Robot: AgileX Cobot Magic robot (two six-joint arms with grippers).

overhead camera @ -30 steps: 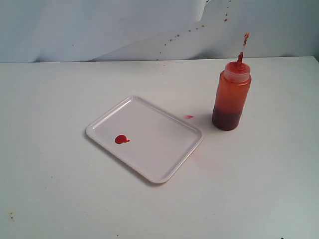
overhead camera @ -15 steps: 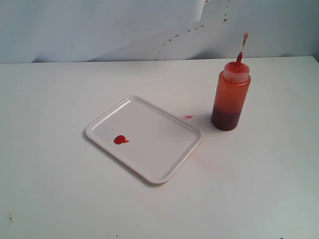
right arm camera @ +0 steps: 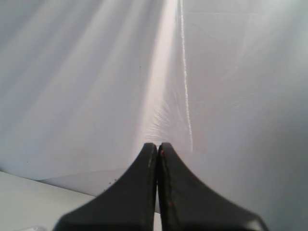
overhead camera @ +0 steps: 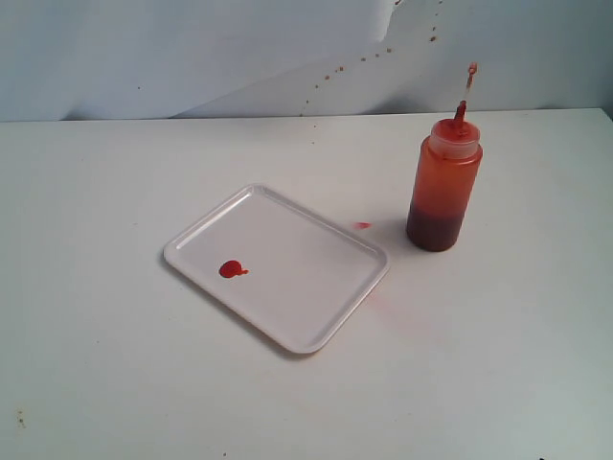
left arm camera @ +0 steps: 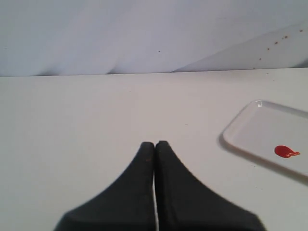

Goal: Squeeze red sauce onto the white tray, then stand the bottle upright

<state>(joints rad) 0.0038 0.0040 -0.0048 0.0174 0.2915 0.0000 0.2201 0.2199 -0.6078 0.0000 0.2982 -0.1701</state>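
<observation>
Shows the bottle [overhead camera: 443, 187] standing upright toward the far right corner of the tabletop [overhead camera: 115, 364], near but apart from the white tray [overhead camera: 306, 287] at mid-tabletop. Shows the red sauce [overhead camera: 231, 269] as a small blob by the tray's left corner. Shows the left gripper [left arm camera: 154, 144] and right gripper [right arm camera: 157, 145] both closed, empty, touching nothing. Appears complete. Leaves few hazards: tall uncapped bottle liable to tip and leak if clipped by a passing arm; stray smear [overhead camera: 362, 225] between tray and bottle liable to spread on contact.

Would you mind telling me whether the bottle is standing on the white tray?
No, the bottle stands upright on the table, apart from the white tray.
</observation>
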